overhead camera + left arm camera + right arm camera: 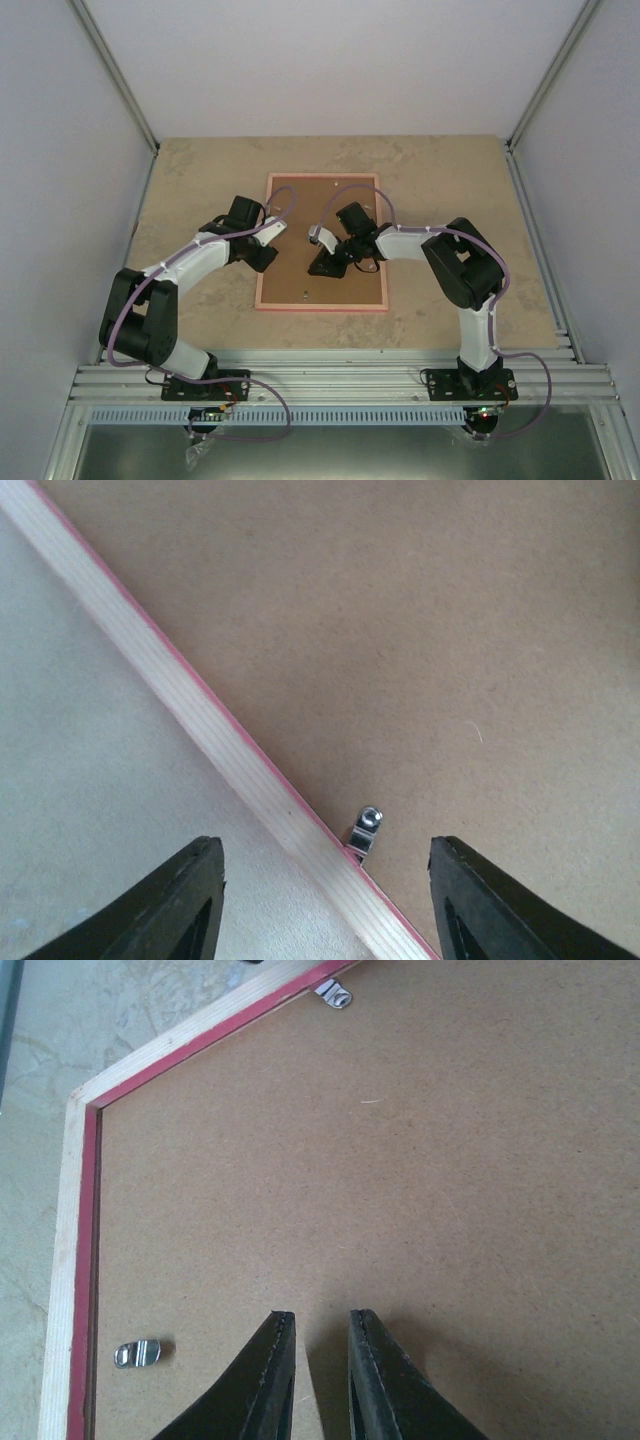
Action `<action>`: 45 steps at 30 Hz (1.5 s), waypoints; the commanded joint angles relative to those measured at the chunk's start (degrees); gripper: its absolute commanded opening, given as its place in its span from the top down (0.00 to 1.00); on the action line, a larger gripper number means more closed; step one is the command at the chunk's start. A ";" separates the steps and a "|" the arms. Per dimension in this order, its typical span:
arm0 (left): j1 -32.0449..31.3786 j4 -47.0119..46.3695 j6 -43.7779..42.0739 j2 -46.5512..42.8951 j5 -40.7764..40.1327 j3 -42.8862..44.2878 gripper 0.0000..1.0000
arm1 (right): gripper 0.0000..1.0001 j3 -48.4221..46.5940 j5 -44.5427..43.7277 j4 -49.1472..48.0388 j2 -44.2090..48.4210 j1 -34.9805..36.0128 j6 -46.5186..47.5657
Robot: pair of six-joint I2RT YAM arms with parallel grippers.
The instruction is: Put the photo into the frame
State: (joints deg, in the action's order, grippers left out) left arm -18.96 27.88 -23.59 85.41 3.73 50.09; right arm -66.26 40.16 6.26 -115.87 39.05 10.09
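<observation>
The frame lies face down mid-tabletop, long axis toward the far edge, backing board already in; the photo is hidden. The left hand, jaws wide, straddles its left rail at a clip; the right hand, jaws narrow and empty, hovers over the board.

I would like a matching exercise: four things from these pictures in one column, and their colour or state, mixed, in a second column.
1. frame
2. backing board
3. left gripper
4. right gripper

A. brown, lying inside the frame
B. fingers wide apart, over the frame's edge
C. pale wood edge with pink
D. fingers nearly together, over the board

Pairs: 1-C, 2-A, 3-B, 4-D
</observation>
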 commanded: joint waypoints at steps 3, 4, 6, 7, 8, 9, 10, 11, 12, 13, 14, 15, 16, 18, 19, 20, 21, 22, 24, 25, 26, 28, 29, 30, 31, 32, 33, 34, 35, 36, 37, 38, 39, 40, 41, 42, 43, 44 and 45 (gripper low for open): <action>0.28 0.53 -0.42 2.96 -0.76 -0.25 0.41 | 0.82 1.31 -2.46 2.59 0.43 -0.40 0.81; 0.32 0.68 -0.22 3.35 -1.05 -0.25 0.42 | 0.82 1.31 -2.50 2.55 0.30 -0.46 0.81; 0.27 0.85 -0.13 4.06 -2.08 -0.41 0.42 | 0.82 1.31 -2.78 2.61 -0.07 -0.46 0.90; 0.32 0.95 -0.27 4.40 -2.52 -0.59 0.42 | 0.82 1.39 -2.80 2.62 -0.24 -0.44 0.97; 0.33 0.92 -0.26 4.74 -2.98 -0.79 0.43 | 0.82 1.39 -2.84 2.55 -0.37 -0.46 0.98; 0.32 0.87 -0.26 4.93 -3.28 -1.01 0.43 | 0.82 1.46 -2.94 2.55 -0.52 -0.46 0.99; 0.30 1.01 -0.09 5.20 -3.46 -1.18 0.45 | 0.82 1.48 -3.06 2.53 -0.64 -0.46 0.99; 0.25 1.08 0.17 5.58 -3.46 -1.21 0.47 | 0.82 1.56 -3.21 2.43 -0.71 -0.45 0.99; 0.29 1.25 0.69 6.04 -4.47 -1.14 0.48 | 0.82 1.57 -3.47 2.37 -0.75 -0.46 0.99; 0.30 1.47 1.11 6.28 -5.13 -1.13 0.50 | 0.82 1.57 -3.81 2.35 -0.81 -0.46 0.92; 0.26 1.60 2.00 6.53 -5.73 -1.13 0.51 | 0.82 1.57 -4.19 2.30 -0.88 -0.46 0.72; 0.24 1.77 3.15 6.79 -6.18 -1.12 0.51 | 0.82 1.65 -4.37 2.20 -0.83 -0.46 0.46; 0.25 1.82 4.58 6.93 -6.45 -1.19 0.51 | 0.82 1.85 -4.39 2.00 -0.79 -0.53 -0.03; 0.32 1.58 7.92 7.29 -6.82 -1.58 0.52 | 0.82 2.45 -4.04 1.20 -0.73 -0.55 -1.05; 0.29 1.60 9.48 7.63 -6.94 -1.71 0.53 | 0.82 2.67 -3.78 0.91 -0.83 -0.54 -1.44; 0.28 1.53 10.79 8.21 -7.28 -1.86 0.54 | 0.82 2.71 -3.62 0.74 -0.96 -0.55 -1.69; 0.33 1.22 11.62 8.55 -7.62 -2.17 0.54 | 0.83 2.71 -3.53 0.75 -1.20 -0.50 -1.81; 0.33 0.91 12.01 8.89 -8.34 -2.33 0.55 | 0.83 2.65 -3.51 0.78 -1.46 -0.47 -1.82; 0.31 0.00 12.79 9.67 -10.26 -2.62 0.57 | 0.83 2.63 -3.68 0.76 -1.71 -0.49 -1.83; 0.31 -0.28 13.16 10.02 -10.75 -2.56 0.59 | 0.83 2.69 -3.72 0.71 -1.72 -0.52 -1.75; 0.30 -0.54 13.44 10.30 -10.90 -2.40 0.60 | 0.83 2.71 -3.83 0.64 -1.72 -0.49 -1.74; 0.31 -1.35 14.30 10.77 -10.44 -2.36 0.63 | 0.83 2.71 -4.02 0.68 -1.68 -0.50 -1.65; 0.27 -1.74 14.53 11.09 -10.16 -2.32 0.64 | 0.83 2.76 -4.11 0.68 -1.64 -0.53 -1.61; 0.32 -2.06 14.74 11.40 -9.99 -2.33 0.66 | 0.83 2.80 -4.13 0.68 -1.65 -0.54 -1.57; 0.33 -2.34 14.81 11.71 -9.95 -2.28 0.68 | 0.83 2.88 -4.13 0.71 -1.64 -0.52 -1.56; 0.31 -2.57 14.96 11.86 -9.92 -2.24 0.69 | 0.83 2.97 -4.13 0.71 -1.68 -0.52 -1.48; 0.33 -2.75 14.90 11.95 -9.84 -2.33 0.71 | 0.83 2.98 -4.13 0.81 -1.64 -0.54 -1.40; 0.31 -2.77 14.88 11.93 -9.80 -2.27 0.73 | 0.83 2.90 -4.13 0.85 -1.62 -0.55 -1.39; 0.33 -2.84 14.72 11.62 -9.75 -2.39 0.74 | 0.83 2.89 -4.13 0.86 -1.57 -0.55 -1.31; 0.31 -3.00 14.62 11.24 -9.64 -2.51 0.76 | 0.83 2.82 -4.06 0.86 -1.47 -0.51 -1.26; 0.33 -3.08 14.45 10.67 -9.46 -2.63 0.77 | 0.83 2.76 -4.04 0.93 -1.51 -0.50 -1.22; 0.31 -3.09 14.29 10.10 -9.31 -2.72 0.78 | 0.83 2.65 -4.04 1.09 -1.54 -0.49 -1.13; 0.33 -3.09 14.15 9.54 -9.26 -2.71 0.78 | 0.83 2.56 -4.04 1.26 -1.58 -0.54 -1.00; 0.33 -3.09 13.97 8.93 -9.18 -2.61 0.78 | 0.83 2.42 -3.96 1.50 -1.58 -0.53 -0.84; 0.45 -2.95 13.35 7.84 -8.42 -2.28 0.77 | 0.83 2.30 -3.88 1.68 -1.28 -0.55 -0.57; 0.62 -2.81 12.40 6.76 -7.33 -2.05 0.74 | 0.82 2.16 -3.49 1.89 -0.89 -0.59 -0.28; 0.67 -2.92 11.62 5.38 -7.07 -1.90 0.69 | 0.82 2.04 -2.72 2.14 -0.20 -0.82 -0.03; 0.80 -2.72 10.40 3.80 -5.63 -1.64 0.61 | 0.82 1.97 -2.04 2.25 0.74 -1.01 0.28; 0.85 -2.44 8.79 1.68 -2.57 -1.53 0.53 | 0.81 1.86 -1.68 2.53 1.65 -1.15 0.63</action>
State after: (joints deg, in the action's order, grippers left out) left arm -18.92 23.29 -9.89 92.05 -2.24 49.41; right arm -65.19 38.92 3.42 -115.83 38.54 9.08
